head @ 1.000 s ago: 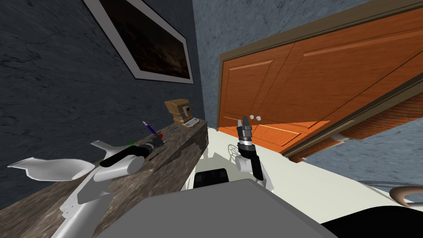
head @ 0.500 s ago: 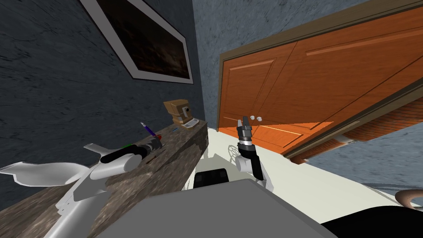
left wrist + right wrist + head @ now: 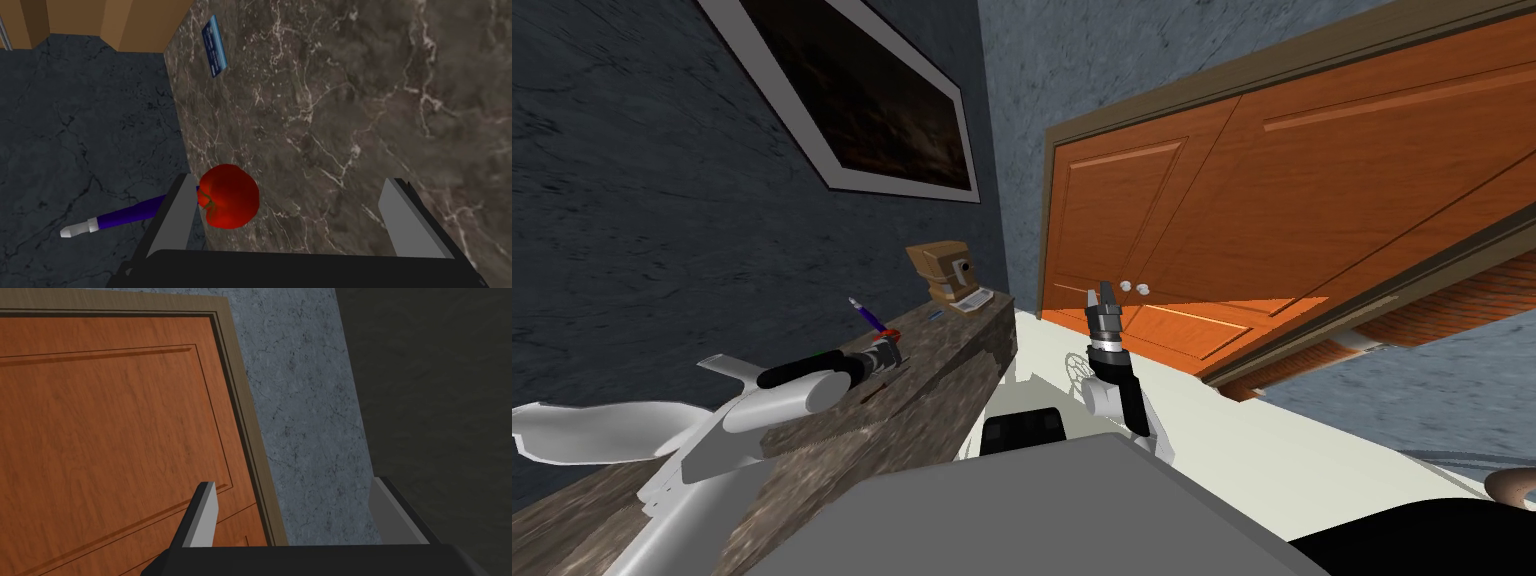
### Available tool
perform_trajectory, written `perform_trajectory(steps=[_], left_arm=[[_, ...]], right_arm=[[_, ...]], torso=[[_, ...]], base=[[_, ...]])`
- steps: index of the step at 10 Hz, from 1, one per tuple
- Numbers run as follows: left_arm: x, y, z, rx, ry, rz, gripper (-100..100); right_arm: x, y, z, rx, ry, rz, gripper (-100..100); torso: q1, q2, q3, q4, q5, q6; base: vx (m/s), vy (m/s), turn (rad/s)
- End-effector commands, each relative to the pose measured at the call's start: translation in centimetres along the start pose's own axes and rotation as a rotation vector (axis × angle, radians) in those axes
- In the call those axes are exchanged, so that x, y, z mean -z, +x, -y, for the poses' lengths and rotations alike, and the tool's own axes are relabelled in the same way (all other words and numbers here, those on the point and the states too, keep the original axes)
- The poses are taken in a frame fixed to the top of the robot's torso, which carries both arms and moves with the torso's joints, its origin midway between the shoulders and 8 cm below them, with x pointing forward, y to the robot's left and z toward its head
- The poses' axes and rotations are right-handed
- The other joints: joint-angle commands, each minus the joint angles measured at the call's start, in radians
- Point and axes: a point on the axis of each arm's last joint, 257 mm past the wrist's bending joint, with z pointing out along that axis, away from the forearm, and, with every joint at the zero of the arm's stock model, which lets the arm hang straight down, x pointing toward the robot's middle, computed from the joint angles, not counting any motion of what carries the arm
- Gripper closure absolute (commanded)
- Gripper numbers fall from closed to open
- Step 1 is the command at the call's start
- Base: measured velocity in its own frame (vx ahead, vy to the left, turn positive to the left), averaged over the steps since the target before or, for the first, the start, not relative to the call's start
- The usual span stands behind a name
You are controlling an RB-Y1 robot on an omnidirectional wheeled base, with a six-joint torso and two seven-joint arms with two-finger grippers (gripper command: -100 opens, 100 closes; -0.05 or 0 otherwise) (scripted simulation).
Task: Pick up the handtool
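The handtool point(image 3: 864, 312) has a purple handle and a white tip and leans against the dark wall at the back edge of the marble tabletop point(image 3: 952, 350). In the left wrist view the handtool point(image 3: 115, 217) lies just outside one finger point(image 3: 175, 220), which hides part of it. A red tomato point(image 3: 229, 196) sits just inside that finger. My left gripper point(image 3: 290, 215) is open over the tabletop point(image 3: 350, 100), and its place in the head view is beside the tomato point(image 3: 887, 353). My right gripper point(image 3: 1104, 297) is raised in front of the orange door, open and empty point(image 3: 295, 508).
A blue card point(image 3: 215, 46) lies farther along the tabletop. A brown boxy object point(image 3: 944, 270) stands at the table's far end. A framed picture point(image 3: 862, 100) hangs on the wall above. The orange door point(image 3: 1212, 220) is to the right.
My left arm has slid a little farther left, toward the wall, over the tabletop. The right arm has not moved.
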Motion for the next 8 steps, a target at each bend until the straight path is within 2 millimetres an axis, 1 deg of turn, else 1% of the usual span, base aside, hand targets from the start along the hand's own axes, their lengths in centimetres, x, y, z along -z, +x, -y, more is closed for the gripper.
perform_trajectory(steps=[1,2,3,5,6,8], left_arm=[[-0.2,-0.8,-1.2,0.012,-0.055,0.018,-100],[-0.1,-0.9,-1.7,0.012,-0.076,0.024,-100],[-0.2,-1.9,-2.3,0.032,-0.116,0.04,-100],[0.0,-2.2,-3.4,0.032,-0.159,0.053,-100],[0.0,-3.2,-4.0,0.051,-0.2,0.071,-100],[0.2,-3.5,-5.0,0.051,-0.241,0.083,-100]], right_arm=[[0.0,0.0,0.0,0.0,0.0,0.0,0],[0.0,0.0,0.0,0.0,0.0,0.0,0],[0.0,0.0,0.0,0.0,0.0,0.0,0],[0.0,0.0,0.0,0.0,0.0,0.0,0],[0.0,0.0,0.0,0.0,0.0,0.0,0],[0.0,0.0,0.0,0.0,0.0,0.0,0]], torso=[[0.0,0.0,0.0,0.0,0.0,0.0],[0.0,0.0,0.0,0.0,0.0,0.0],[0.0,0.001,0.0,0.0,0.0,0.0],[0.0,0.0,0.0,0.0,0.0,0.0],[0.0,0.001,0.001,0.0,0.0,0.0],[0.0,0.0,0.0,0.0,0.0,0.0]], base=[[0.06,-0.005,0.007],[0.026,-0.003,-0.002],[0.045,0.001,0.017],[0.039,0.003,0.004],[0.055,-0.001,0.016],[0.039,0.002,0.008]])
